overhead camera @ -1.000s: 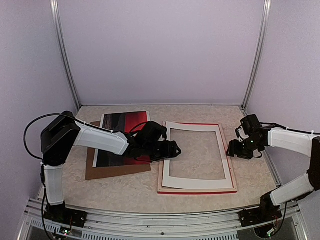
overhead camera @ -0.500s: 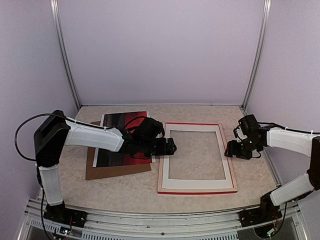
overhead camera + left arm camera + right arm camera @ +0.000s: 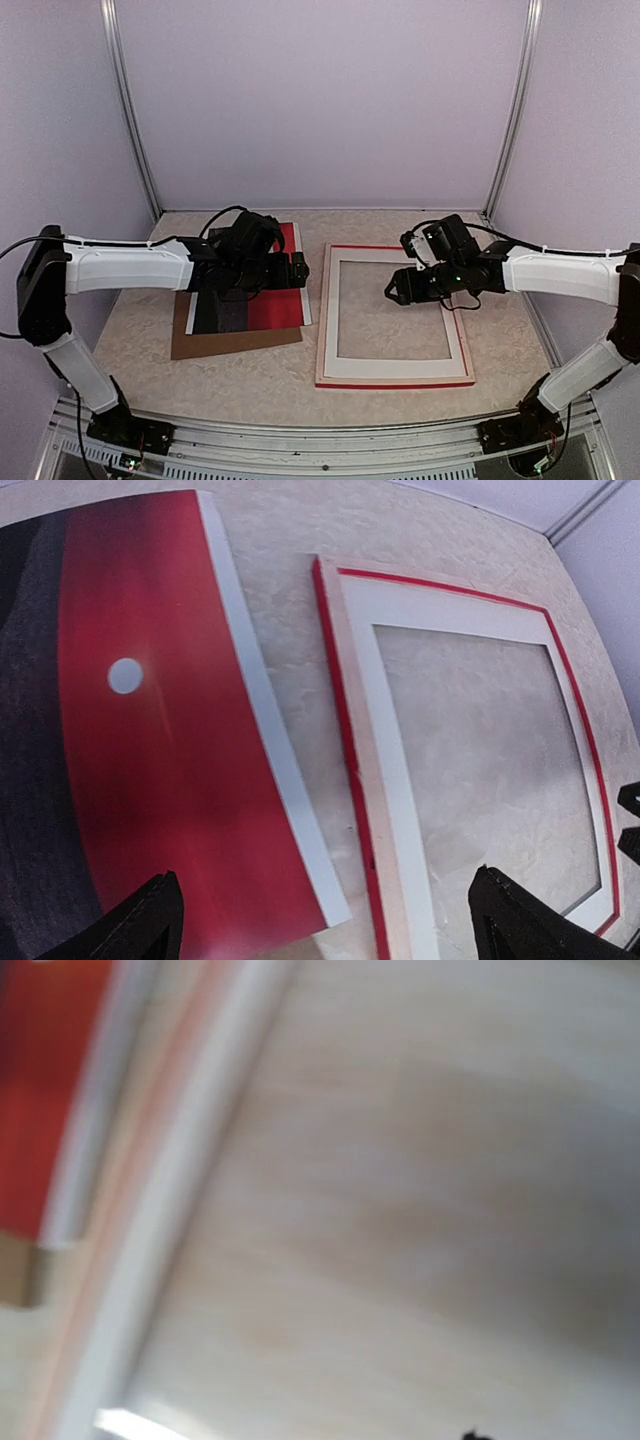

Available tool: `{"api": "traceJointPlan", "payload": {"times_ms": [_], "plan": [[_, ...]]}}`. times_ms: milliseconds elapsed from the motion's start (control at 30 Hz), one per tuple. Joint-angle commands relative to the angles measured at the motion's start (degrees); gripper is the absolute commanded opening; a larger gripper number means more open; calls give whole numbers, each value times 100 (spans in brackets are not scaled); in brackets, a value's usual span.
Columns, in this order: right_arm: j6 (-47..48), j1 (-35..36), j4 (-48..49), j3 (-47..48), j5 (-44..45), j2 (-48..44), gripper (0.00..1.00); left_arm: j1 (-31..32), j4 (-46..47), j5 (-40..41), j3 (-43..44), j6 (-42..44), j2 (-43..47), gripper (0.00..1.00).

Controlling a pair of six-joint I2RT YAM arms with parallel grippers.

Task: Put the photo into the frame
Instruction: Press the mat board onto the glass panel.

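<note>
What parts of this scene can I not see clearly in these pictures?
- Right wrist view: everything is blurred. The right gripper has its fingers outside it, and the top view shows them too small to tell open or shut.
- Top view: the left gripper covers the middle of the photo; its white dot does not show there.
- Left wrist view: picture edges cut off the photo's left side and part of the frame.

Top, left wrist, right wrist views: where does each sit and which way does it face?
Top external: above and behind the bases, looking down on the table; both arms, left gripper and right gripper show.
Left wrist: looks down at the photo and the frame; its fingertips show.
Right wrist: blurred, over the frame's opening; no fingers clear.
Shared: both wrist views show the frame's left side.
</note>
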State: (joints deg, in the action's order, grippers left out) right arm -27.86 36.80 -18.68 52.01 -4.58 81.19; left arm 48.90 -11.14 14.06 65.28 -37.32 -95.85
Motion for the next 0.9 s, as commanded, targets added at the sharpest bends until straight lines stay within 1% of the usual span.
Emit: {"api": "traceJointPlan", "payload": {"times_ms": [0,133,300,433,567,733,867], "plan": [[-162,633,876,465,-525,914,58,-456,-242,212,-445,142,544,99],[-141,1088,888,989,-550,1692,55,-943,-329,212,-676,276,990,99],[0,1578,265,1888,-76,2570,45,-1500,-355,90,-861,405,1433,99],[34,1799,93,2222,45,2934,38,-1691,-355,-23,-973,449,1574,99],[-21,1876,76,2289,-29,3087,33,-1726,-325,-72,-1087,426,1582,99],[-153,1897,75,2226,-98,3208,33,-1726,-217,-166,-1207,375,1581,99],[-246,1906,101,2115,-111,3210,38,-1726,-188,-186,-1234,366,1570,99]]}}
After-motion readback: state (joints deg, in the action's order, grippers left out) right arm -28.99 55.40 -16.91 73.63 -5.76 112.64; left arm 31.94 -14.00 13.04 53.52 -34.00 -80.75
